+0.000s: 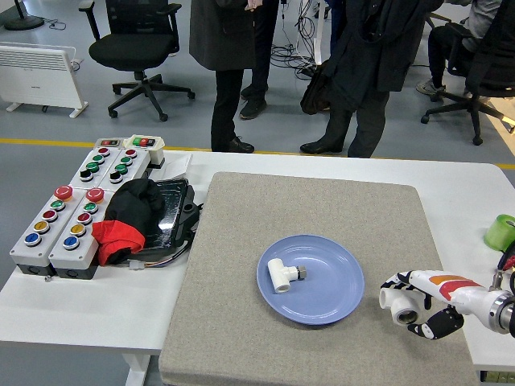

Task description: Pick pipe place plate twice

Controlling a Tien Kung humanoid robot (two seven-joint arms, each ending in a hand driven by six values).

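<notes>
A blue plate [331, 297] sits on the grey mat [314, 209] right of centre. A white T-shaped pipe fitting [284, 275] lies in its left part. My right hand [418, 304] comes in from the lower right and is shut on a second white pipe fitting [399, 301], held just above the mat's right edge, a little right of the plate and apart from it. My left arm is out of view.
Grey button boxes [68, 217] and a black tray with black and red cloth [133, 215] stand at the left. A green object [500, 232] is at the right edge. Several people stand beyond the table's far side.
</notes>
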